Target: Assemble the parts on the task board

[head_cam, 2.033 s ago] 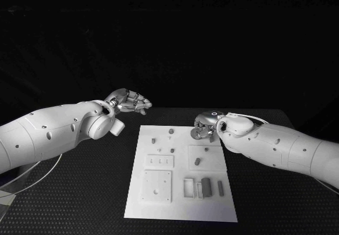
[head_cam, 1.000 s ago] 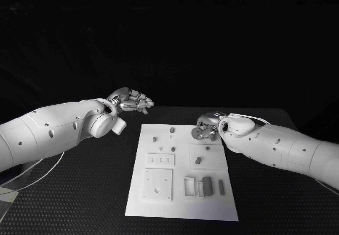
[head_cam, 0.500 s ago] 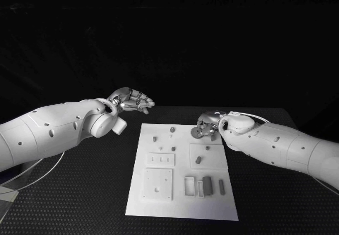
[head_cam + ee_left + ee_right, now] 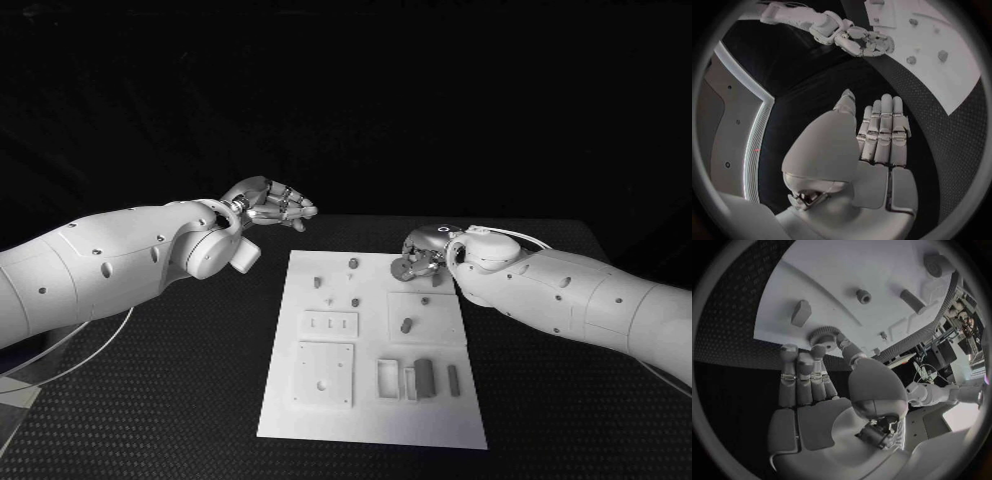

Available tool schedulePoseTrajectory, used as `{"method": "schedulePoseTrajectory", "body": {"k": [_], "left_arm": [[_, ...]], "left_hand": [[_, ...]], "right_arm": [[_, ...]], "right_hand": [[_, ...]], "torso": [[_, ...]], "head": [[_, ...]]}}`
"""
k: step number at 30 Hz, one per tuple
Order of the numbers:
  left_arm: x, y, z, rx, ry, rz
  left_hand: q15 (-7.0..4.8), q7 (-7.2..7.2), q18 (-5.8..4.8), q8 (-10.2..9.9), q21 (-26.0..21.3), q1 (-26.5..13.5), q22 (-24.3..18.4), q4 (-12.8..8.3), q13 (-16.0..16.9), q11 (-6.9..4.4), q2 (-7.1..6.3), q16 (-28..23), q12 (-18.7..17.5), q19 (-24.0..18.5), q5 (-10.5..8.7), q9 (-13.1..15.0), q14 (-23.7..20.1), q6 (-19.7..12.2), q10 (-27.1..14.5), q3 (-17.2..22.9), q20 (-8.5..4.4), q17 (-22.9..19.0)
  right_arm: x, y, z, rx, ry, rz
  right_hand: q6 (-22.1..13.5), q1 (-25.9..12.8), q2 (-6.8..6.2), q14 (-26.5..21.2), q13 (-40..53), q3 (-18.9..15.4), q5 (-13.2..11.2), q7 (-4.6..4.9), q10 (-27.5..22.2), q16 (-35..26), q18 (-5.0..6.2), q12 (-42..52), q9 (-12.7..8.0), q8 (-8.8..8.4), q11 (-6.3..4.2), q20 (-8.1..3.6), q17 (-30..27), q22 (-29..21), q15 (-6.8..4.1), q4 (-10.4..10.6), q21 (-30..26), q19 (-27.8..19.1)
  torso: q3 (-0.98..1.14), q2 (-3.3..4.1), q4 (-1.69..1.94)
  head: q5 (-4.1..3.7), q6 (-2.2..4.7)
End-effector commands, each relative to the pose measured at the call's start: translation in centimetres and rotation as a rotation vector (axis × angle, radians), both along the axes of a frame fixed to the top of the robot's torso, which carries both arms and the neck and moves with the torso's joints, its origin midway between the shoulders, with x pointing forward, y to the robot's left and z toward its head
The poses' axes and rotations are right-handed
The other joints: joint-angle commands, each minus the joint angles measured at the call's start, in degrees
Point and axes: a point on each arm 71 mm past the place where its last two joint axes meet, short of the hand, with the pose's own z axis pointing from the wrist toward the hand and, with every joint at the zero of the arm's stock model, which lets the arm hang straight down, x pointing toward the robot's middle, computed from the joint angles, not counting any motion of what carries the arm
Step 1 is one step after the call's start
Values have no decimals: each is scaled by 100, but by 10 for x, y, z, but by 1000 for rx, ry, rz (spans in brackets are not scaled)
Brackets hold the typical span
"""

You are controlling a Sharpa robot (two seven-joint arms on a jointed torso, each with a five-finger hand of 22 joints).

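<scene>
The small gear (image 4: 822, 334), lying between the open fingers of the right robot hand (image 4: 420, 258) at the far right corner of the task board (image 4: 361, 420), could slip and roll onto the table (image 4: 173, 400), while the left robot hand (image 4: 271, 205), empty with fingers straight, hovers off the board's far left corner.

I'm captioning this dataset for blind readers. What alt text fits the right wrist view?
The right hand reaches its fingertips around a small toothed gear at the edge of the white task board. Further across the board stand several small grey parts, and black table lies beside it.
</scene>
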Motion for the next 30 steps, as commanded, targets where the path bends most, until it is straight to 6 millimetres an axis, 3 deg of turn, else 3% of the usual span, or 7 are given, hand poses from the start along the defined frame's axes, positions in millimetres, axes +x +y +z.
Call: {"method": "schedulePoseTrajectory", "body": {"k": [1, 6, 12, 18, 22, 25, 30], "left_arm": [[-1, -2, 1, -9, 2, -15], [-1, -2, 1, -9, 3, -16], [-1, -3, 1, -8, 2, -16], [-1, -3, 1, -8, 2, -18], [-1, -3, 1, -8, 3, -19], [-1, -2, 1, -7, 3, -16], [-1, -1, 1, -6, 3, -14]], "left_hand": [[14, 34, -75, -39, -35, -44, -8, 7, 9, 12, -15, -23, -35, 2, -38, 10, -36, 1, -42, 24, -30, 9], [14, 34, -76, -40, -35, -45, -9, 7, 10, 12, -17, -24, -34, 1, -39, 11, -37, 1, -43, 22, -30, 10], [14, 34, -76, -41, -34, -45, -9, 6, 11, 12, -18, -25, -34, 2, -38, 12, -36, 1, -44, 22, -31, 11], [14, 34, -77, -41, -34, -44, -9, 6, 12, 12, -17, -26, -33, 2, -38, 13, -36, 2, -45, 23, -32, 13], [13, 33, -77, -41, -33, -43, -9, 5, 13, 12, -16, -26, -32, 2, -38, 14, -36, 2, -45, 24, -33, 14], [13, 33, -78, -41, -33, -42, -10, 5, 13, 12, -15, -26, -32, 2, -38, 15, -36, 3, -45, 25, -34, 14], [13, 33, -78, -41, -33, -41, -10, 5, 14, 11, -13, -27, -31, 1, -38, 17, -36, 5, -45, 26, -34, 15]], "right_arm": [[-3, 3, -7, -16, 44, 12], [-3, 6, -9, -18, 54, 16], [-4, 9, -13, -21, 63, 16], [-5, 10, -17, -29, 65, 14], [-5, 7, -18, -40, 68, 11], [-4, 4, -18, -43, 66, 6], [-4, 2, -18, -42, 64, 3]], "right_hand": [[-36, -23, -64, -14, -9, 17, 25, 4, -36, 27, 310, 30, 1, -35, 12, -8, 9, 108, 29, 29, 39, -15], [-133, -70, -165, -28, -23, 77, 23, 26, -64, 24, 310, 44, -24, -89, 32, -12, 8, 103, 47, 57, 35, -23], [-161, -77, -192, -37, -27, 106, 23, 38, -80, 23, 310, 52, -30, -102, 44, -13, 7, 102, 59, 60, 31, -30], [-91, -57, -137, -40, -31, 169, 22, 42, -92, 32, 310, 77, -11, -59, 49, -14, 11, 105, 65, 48, 36, -30], [46, 46, -24, -37, -38, 268, 30, 28, -94, 43, 310, 105, 22, 19, 37, -20, 14, 110, 55, -21, 51, -25], [70, 105, -68, -33, -60, 501, 32, 26, -96, 43, 310, 123, 23, 30, 35, -6, 8, 106, 53, 57, 57, -15], [53, 100, -117, -33, -71, 564, 26, 31, -101, 45, 310, 134, 18, 19, 39, 0, 6, 109, 56, 66, 66, -15]], "torso": [[0, -1, 0], [0, 1, 2], [2, 0, 1], [2, 0, -10], [2, -3, -7], [4, -4, -7], [7, -5, -14]], "head": [[5, -27], [6, -30], [23, -50], [28, -62], [29, -73], [16, -76], [3, -70]]}}
